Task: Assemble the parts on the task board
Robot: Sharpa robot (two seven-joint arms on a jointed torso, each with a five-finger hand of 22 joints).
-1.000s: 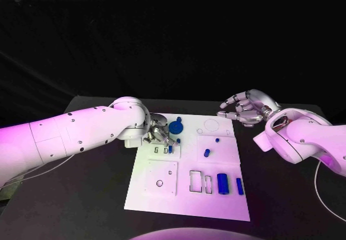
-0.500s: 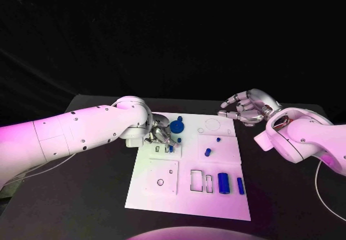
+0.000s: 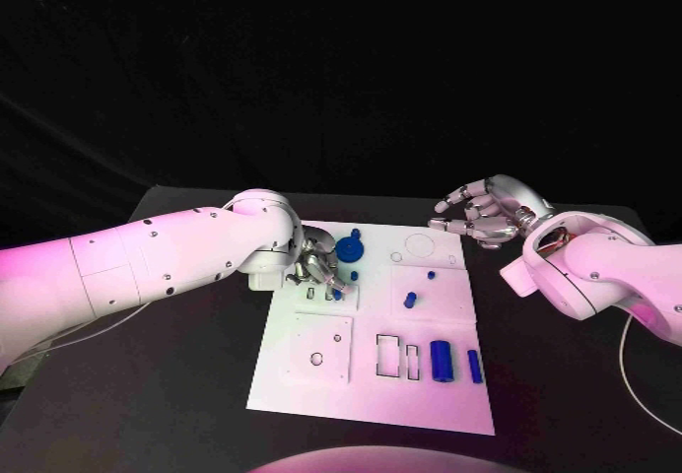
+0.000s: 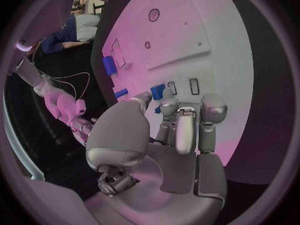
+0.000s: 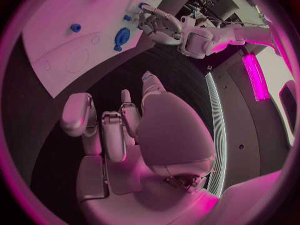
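Reaching a little further over the task board (image 3: 373, 394) than a second ago: left hand (image 3: 321, 266) still at the board's upper left panel, fingertips (image 4: 157, 91) at a small blue part (image 3: 337, 290) beside the two narrow slots there. Pinching or merely touching that part: cannot tell, since the fingers are curled close together around it in the left wrist view. Sitting just beyond the hand, unchanged, a round blue disc part (image 3: 351, 250). Hovering as before off the board's far right corner, over the black table (image 3: 569, 394): right hand (image 3: 481, 214), fingers apart and bent, holding nothing. Lying unmoved: two small blue pegs (image 3: 409, 299) on the middle right panel, a blue cylinder (image 3: 441, 362) and a slimmer blue bar (image 3: 473, 367) near the board's right edge beside the rectangular cut-outs. Leaving open room: bare board along the near edge, and dark tabletop on both sides.
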